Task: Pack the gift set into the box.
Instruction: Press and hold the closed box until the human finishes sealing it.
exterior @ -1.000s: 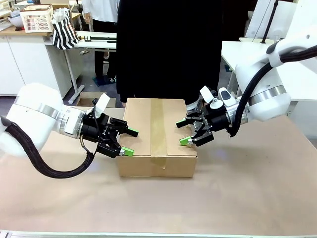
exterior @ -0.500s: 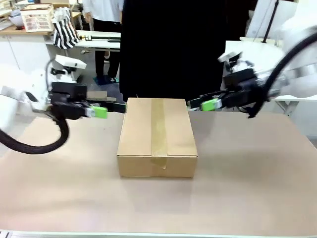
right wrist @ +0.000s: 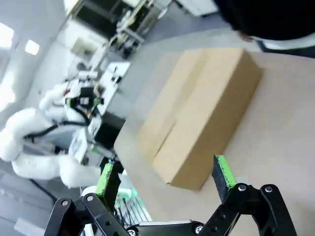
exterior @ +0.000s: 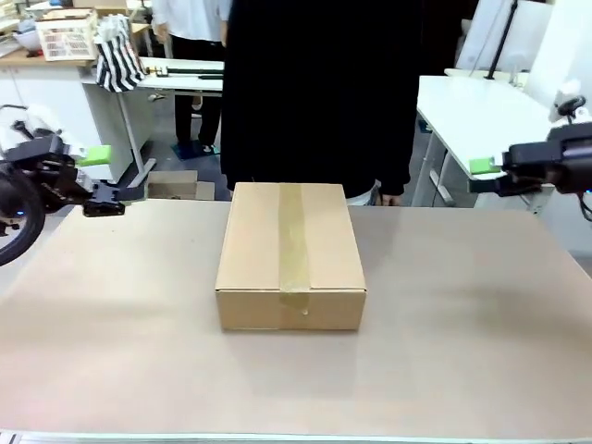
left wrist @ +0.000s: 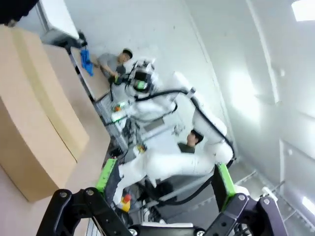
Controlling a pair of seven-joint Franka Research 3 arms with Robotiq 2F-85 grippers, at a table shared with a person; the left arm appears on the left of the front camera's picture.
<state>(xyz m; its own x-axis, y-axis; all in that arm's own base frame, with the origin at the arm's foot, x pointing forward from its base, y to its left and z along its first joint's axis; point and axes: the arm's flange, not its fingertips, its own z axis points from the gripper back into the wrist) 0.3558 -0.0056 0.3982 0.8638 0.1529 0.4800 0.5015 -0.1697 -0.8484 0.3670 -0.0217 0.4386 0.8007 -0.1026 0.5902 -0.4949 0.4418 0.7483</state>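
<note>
On the brown bench (exterior: 462, 351) the box (exterior: 291, 252) sits mid-table, taped shut, looking packed, the left gripper (exterior: 88, 176) and right gripper (exterior: 486, 171) well clear either side, fingers spread empty.

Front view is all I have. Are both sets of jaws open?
Observer: Yes. In the left wrist view the left gripper has its jaws spread with nothing between them.
Operator: And the right?
Observer: Same: the right gripper is spread and holds nothing, and looks down at the box.
Operator: Box flaps?
Observer: Closed, with tape along the seam. A person's hand is at the table's far edge beside the box.
</note>
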